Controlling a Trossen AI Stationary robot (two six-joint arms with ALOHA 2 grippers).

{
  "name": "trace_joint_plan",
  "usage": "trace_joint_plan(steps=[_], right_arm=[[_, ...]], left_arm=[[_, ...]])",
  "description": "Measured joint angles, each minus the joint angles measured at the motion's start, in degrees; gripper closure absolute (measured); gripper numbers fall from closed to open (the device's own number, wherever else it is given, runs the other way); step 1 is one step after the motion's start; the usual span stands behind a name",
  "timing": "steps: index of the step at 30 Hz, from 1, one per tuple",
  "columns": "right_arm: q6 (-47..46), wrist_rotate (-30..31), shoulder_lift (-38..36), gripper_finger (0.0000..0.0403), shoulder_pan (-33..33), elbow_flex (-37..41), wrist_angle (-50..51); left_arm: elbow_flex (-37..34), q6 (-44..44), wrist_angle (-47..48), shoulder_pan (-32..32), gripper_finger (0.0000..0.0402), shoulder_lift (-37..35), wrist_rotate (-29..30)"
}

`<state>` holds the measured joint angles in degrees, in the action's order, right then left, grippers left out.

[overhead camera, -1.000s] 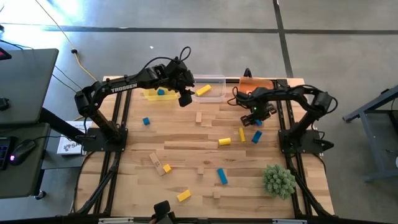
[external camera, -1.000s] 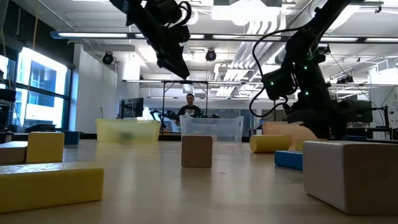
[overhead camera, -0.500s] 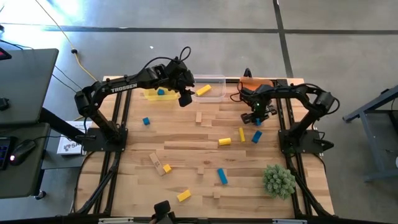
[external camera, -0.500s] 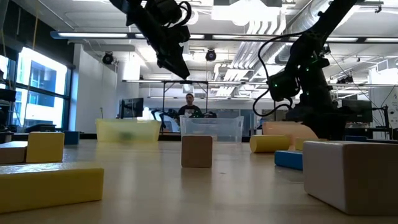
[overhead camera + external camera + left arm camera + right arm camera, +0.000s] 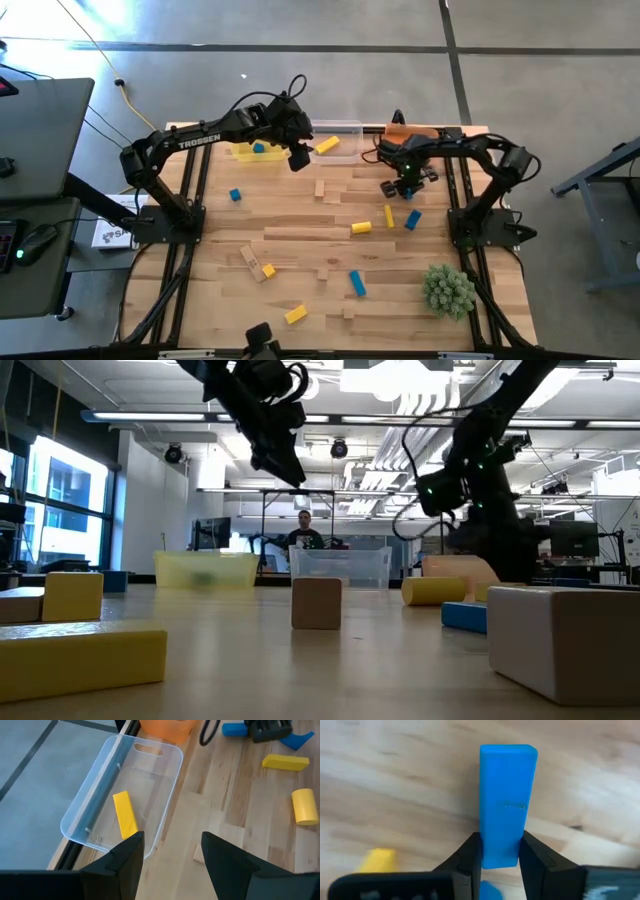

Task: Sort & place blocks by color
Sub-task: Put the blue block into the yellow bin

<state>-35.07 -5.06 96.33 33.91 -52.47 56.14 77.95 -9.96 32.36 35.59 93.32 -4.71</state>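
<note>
1. While the left gripper point(image 5: 298, 157) hangs spread and empty above the near edge of the clear bin point(image 5: 345, 128), the right gripper point(image 5: 500, 855) is pressed on the lower end of a blue bar point(image 5: 506, 802); seen from the wrist, both fingers point(image 5: 470, 855) touch the bar's flanks, and its long axis runs straight out ahead of the claw.

2. From overhead, the right gripper point(image 5: 406, 182) sits at about 1 o'clock of the table point(image 5: 300, 230), just in front of the orange bin point(image 5: 410, 131); only a bit of the blue bar shows between the fingers there, so whether it has left the wood cannot be told from above.

3. Judged against the task, the bar's likely home is the yellow bin point(image 5: 256, 152), which already holds a blue block point(image 5: 259, 148); that bin lies toward 9 o'clock of the right gripper, well apart, with the left arm between them; the left arm is the nearer of the two to it.

4. A yellow bar point(image 5: 125, 813) lies alone in the clear bin; loose blocks are scattered from the middle of the table to 6 o'clock.
</note>
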Motion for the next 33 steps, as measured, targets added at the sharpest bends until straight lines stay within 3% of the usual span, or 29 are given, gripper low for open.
trace_joint_plan(steps=[13, 27, 33], right_arm=[[2.9, -2.3, -0.2, 0.0328, -10.1, -16.4, 2.0], [23.4, 1.6, -0.2, 0.0328, -15.0, -35.2, 3.6], [29.7, 6.7, -0.3, 0.0328, -16.9, -39.3, 5.9]], left_arm=[[0.0, 4.3, 2.5, 0.0, 0.0216, 0.0, -2.5], [0.0, 34.0, 1.0, 0.0, 0.0216, 0.0, -13.8], [0.0, 41.9, -2.5, -1.2, 0.0216, 0.0, -14.4]])
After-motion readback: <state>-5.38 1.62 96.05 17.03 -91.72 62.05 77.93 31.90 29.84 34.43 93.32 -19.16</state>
